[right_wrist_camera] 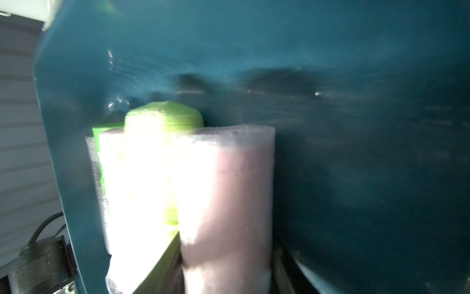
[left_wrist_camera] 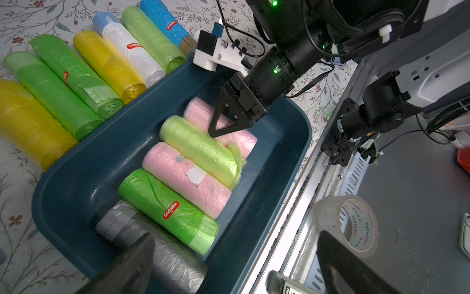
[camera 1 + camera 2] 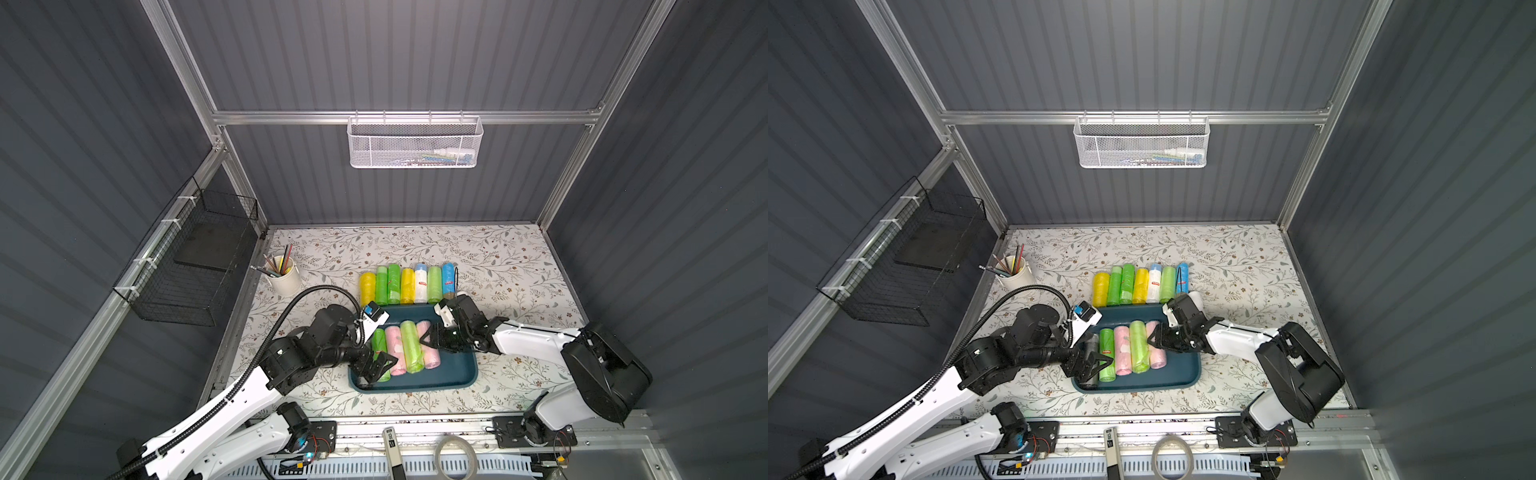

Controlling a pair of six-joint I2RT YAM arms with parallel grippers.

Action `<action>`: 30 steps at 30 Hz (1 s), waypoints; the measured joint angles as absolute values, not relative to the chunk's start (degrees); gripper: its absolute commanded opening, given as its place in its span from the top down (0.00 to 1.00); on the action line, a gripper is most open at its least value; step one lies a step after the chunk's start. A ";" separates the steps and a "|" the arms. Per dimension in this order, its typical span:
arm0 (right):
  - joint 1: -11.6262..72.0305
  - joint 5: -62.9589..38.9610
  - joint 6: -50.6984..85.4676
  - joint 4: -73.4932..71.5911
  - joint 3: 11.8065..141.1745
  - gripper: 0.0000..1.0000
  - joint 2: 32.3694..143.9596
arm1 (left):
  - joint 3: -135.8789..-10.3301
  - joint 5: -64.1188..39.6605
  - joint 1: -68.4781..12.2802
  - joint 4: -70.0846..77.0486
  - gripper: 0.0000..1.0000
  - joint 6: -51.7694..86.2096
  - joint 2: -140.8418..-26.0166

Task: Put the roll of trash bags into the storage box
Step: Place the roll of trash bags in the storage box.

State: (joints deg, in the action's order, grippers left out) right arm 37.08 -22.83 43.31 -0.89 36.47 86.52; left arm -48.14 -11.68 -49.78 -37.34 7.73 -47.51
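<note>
The dark teal storage box [image 3: 457, 374] [image 3: 1183, 370] [image 2: 76, 183] lies at the front middle of the table. Several rolls lie side by side in it: grey [image 2: 152, 241], green [image 2: 162, 201], pink [image 2: 183, 175], light green [image 2: 201, 147] and, rightmost, a pink roll of trash bags [image 3: 432, 359] [image 3: 1158, 358] [image 2: 241, 142] [image 1: 229, 191]. My right gripper [image 3: 431, 338] [image 3: 1156, 337] [image 2: 218, 129] reaches down into the box, its fingers close against both sides of that rightmost pink roll, which rests on the box floor. My left gripper [image 3: 376, 366] [image 3: 1096, 366] [image 2: 234, 267] hangs open over the grey roll at the box's left end, holding nothing.
Just behind the box, a row of several yellow, green, white and blue rolls [image 3: 409, 282] lies on the table. A white cup of pencils [image 3: 283, 275] stands at the back left. A black wire basket [image 3: 195, 266] and a white mesh basket [image 3: 415, 143] hang on the walls. A tape roll [image 2: 348, 226] lies beyond the table's front edge.
</note>
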 measured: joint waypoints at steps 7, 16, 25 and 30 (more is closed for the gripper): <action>37.15 -22.63 43.05 -0.36 37.04 0.44 86.52 | -48.14 -11.68 -49.78 -37.34 0.00 7.73 -47.51; 37.17 -22.20 42.74 0.60 37.54 0.44 86.30 | -48.14 -12.10 -49.78 -37.34 0.00 7.73 -47.51; 37.17 -21.04 41.56 2.68 38.50 0.42 84.68 | -48.14 -12.29 -49.78 -37.34 0.00 7.70 -47.51; 37.17 -20.23 40.93 4.36 39.59 0.41 83.90 | -48.14 -12.32 -49.78 -37.34 0.00 7.73 -47.51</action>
State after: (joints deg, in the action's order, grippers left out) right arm 37.17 -20.23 40.93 4.36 39.59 83.90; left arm -48.14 -12.32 -49.78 -37.34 7.73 -47.51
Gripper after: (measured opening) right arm 0.584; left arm 0.997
